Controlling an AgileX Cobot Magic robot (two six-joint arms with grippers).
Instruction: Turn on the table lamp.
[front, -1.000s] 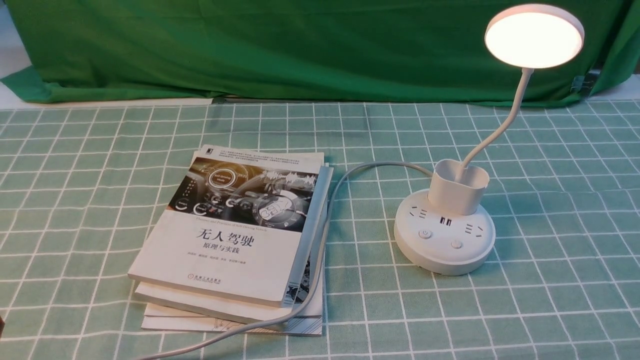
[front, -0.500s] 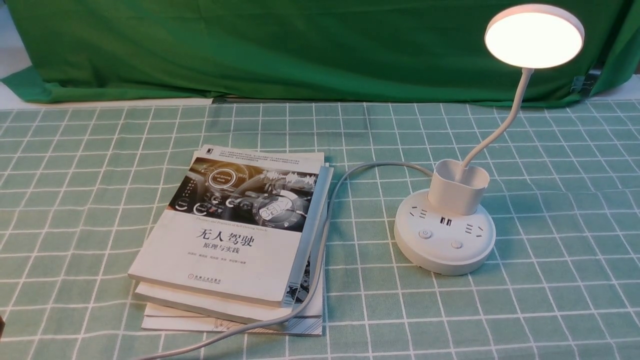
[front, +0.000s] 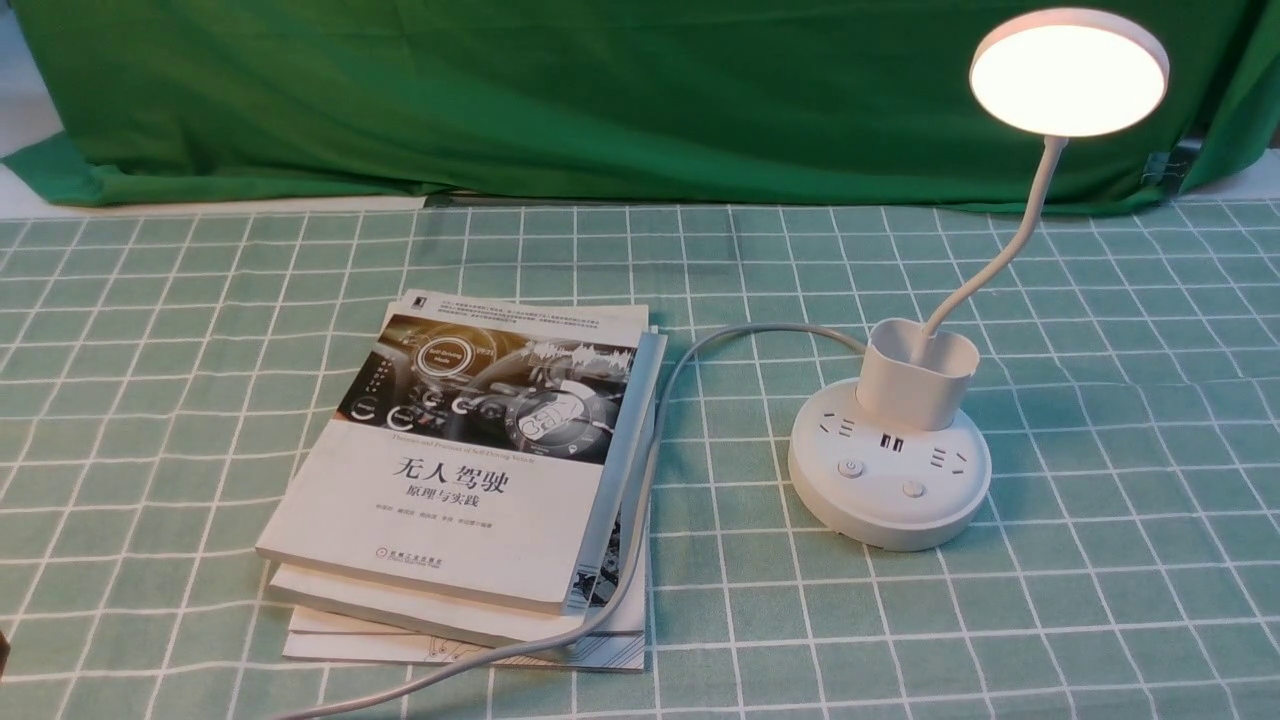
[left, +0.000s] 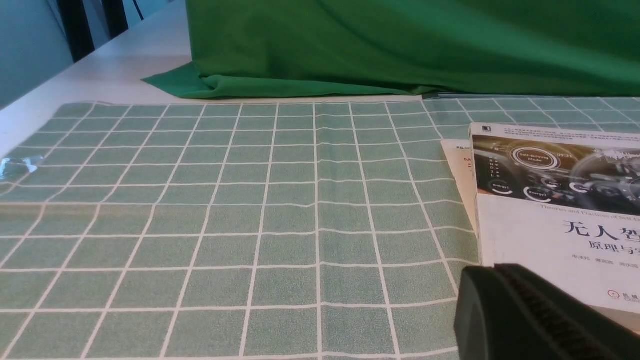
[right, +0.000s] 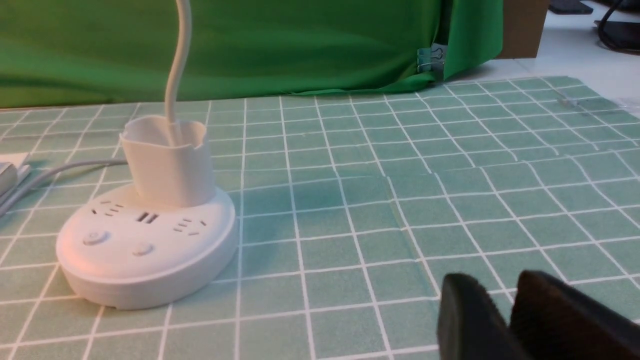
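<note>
The table lamp (front: 890, 470) is glowing, its round head (front: 1068, 75) bright and warm above the checked worktop (front: 1100, 600), on the robot's right side, just beside the stack of books (front: 470, 470). By the look of it, the job is done: light on, nothing left but to stay clear. Neither arm shows in the front view. The right end effector (right: 505, 320) sits low and near the lamp's base (right: 145, 250), not touching, fingers partly open, holding nothing. The left end effector (left: 530, 315) rests by the books; the gripper is shut.
</note>
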